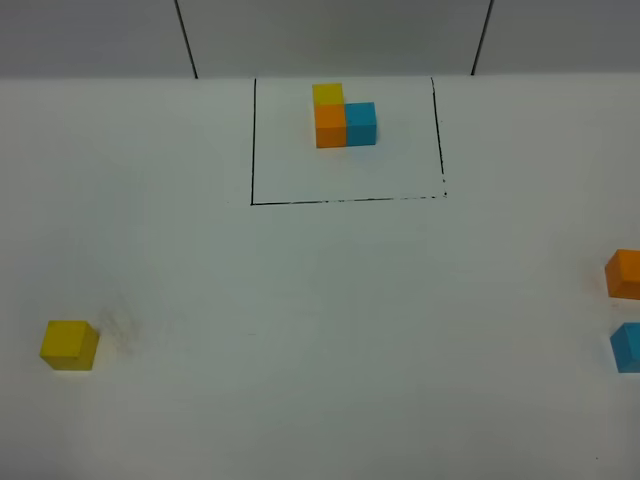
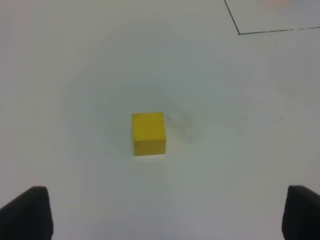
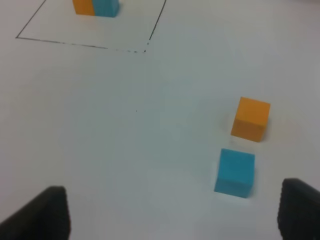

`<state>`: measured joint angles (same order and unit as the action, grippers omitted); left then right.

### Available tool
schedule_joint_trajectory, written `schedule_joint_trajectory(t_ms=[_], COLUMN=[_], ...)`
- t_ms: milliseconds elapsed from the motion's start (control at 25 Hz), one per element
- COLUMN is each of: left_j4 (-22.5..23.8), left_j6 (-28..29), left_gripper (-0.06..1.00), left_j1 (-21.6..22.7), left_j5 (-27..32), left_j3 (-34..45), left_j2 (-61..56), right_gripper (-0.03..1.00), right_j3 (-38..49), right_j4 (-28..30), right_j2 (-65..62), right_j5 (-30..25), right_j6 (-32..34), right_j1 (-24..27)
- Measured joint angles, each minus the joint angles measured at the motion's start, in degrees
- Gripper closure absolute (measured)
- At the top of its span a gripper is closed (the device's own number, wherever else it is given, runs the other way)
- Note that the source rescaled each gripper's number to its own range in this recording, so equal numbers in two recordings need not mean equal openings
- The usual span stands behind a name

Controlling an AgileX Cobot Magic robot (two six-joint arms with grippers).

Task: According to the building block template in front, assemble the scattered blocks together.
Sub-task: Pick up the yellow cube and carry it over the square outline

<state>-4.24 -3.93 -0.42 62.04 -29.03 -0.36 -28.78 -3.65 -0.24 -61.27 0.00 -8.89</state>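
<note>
The template [image 1: 344, 116] is an L of yellow, orange and blue cubes inside a black-line rectangle at the back centre; part of it shows in the right wrist view [image 3: 96, 7]. The loose yellow cube [image 1: 69, 345] sits at the front left, and in the left wrist view [image 2: 148, 133] it lies ahead of my open left gripper [image 2: 165, 215], apart from it. The loose orange cube [image 1: 626, 273] and blue cube [image 1: 628, 347] sit at the right edge. In the right wrist view the orange [image 3: 250, 119] and blue [image 3: 235, 172] cubes lie ahead of my open right gripper [image 3: 172, 215]. Neither gripper shows in the exterior view.
The white table [image 1: 330, 330] carries the black rectangle outline [image 1: 345, 201], whose corner shows in the left wrist view [image 2: 239, 33]. A grey wall with two dark seams runs behind the table's far edge.
</note>
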Motion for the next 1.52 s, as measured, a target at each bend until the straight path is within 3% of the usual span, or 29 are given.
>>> schedule_joint_trajectory(t_ms=[520,680,880,1280,1520], left_j4=[0.0,0.1,0.4,3.1,3.2], left_j6=[0.1,2.7,5.1,3.4,3.2], left_gripper=[-0.04,-0.04,-0.04,-0.02,-0.01], left_j1=[0.0,0.0,0.0,0.0,0.0], left_j5=[0.0,-0.1,-0.1,-5.0,-8.5], left_j3=[0.0,0.0,-2.3,-17.3,-19.0], left_j2=[0.1,4.5,23.7,68.8,83.9], right_gripper=[0.26,0.26,0.26,0.26,0.26], right_j3=[0.0,0.0,0.0,0.0,0.0], right_j4=[0.0,0.0,0.0,0.0,0.0], right_j2=[0.0,0.0,0.0,0.0,0.0], right_j5=[0.0,0.0,0.0,0.0,0.0], right_j6=[0.0,0.0,0.0,0.0,0.0], right_j1=[0.0,0.0,0.0,0.0,0.0])
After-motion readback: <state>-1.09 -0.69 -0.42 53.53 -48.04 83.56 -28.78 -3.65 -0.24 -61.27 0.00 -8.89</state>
